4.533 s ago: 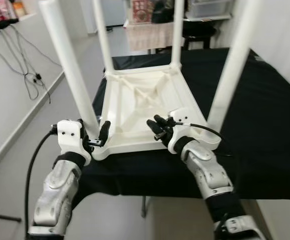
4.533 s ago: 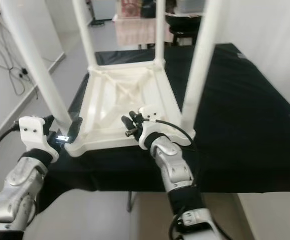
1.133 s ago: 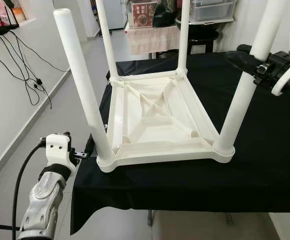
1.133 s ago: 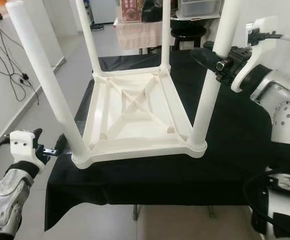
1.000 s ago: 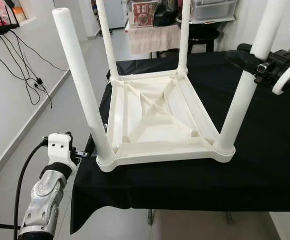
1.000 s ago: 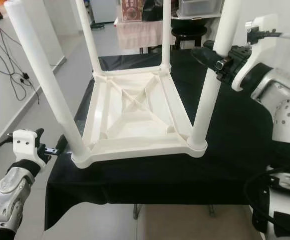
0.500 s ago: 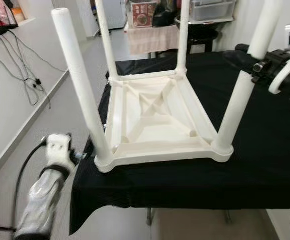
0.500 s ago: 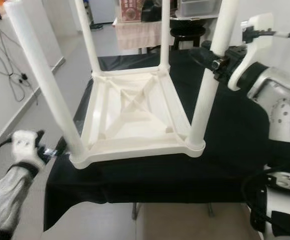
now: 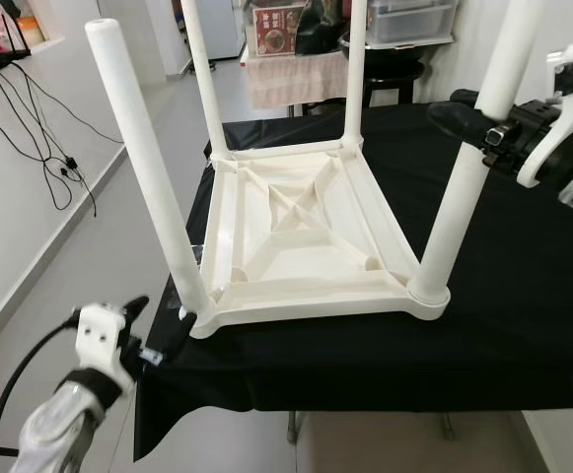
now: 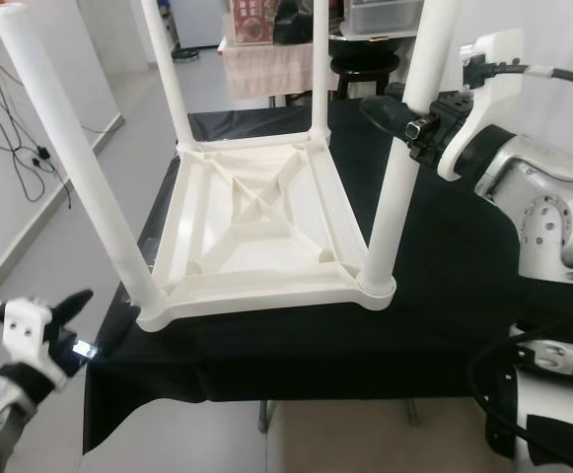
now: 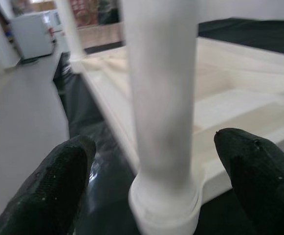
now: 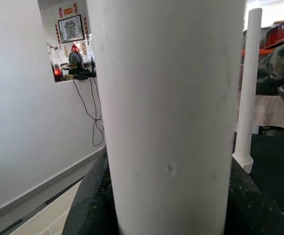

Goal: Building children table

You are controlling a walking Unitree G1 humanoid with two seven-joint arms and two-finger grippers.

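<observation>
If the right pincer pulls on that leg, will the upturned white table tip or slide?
The white table looks like hollow plastic, so probably light. Held high on the leg by the right pincer, it would likely tip. On the black cloth it may drag, not glide.

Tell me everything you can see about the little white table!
The little white table looks like smooth plastic. It lies upside down on a black cloth, showing crossed ribs underneath, with four round legs pointing up. The right end effector is shut around the near right leg high up. The left end effector is moving, open, beside the base of the near left leg, not touching it.
</observation>
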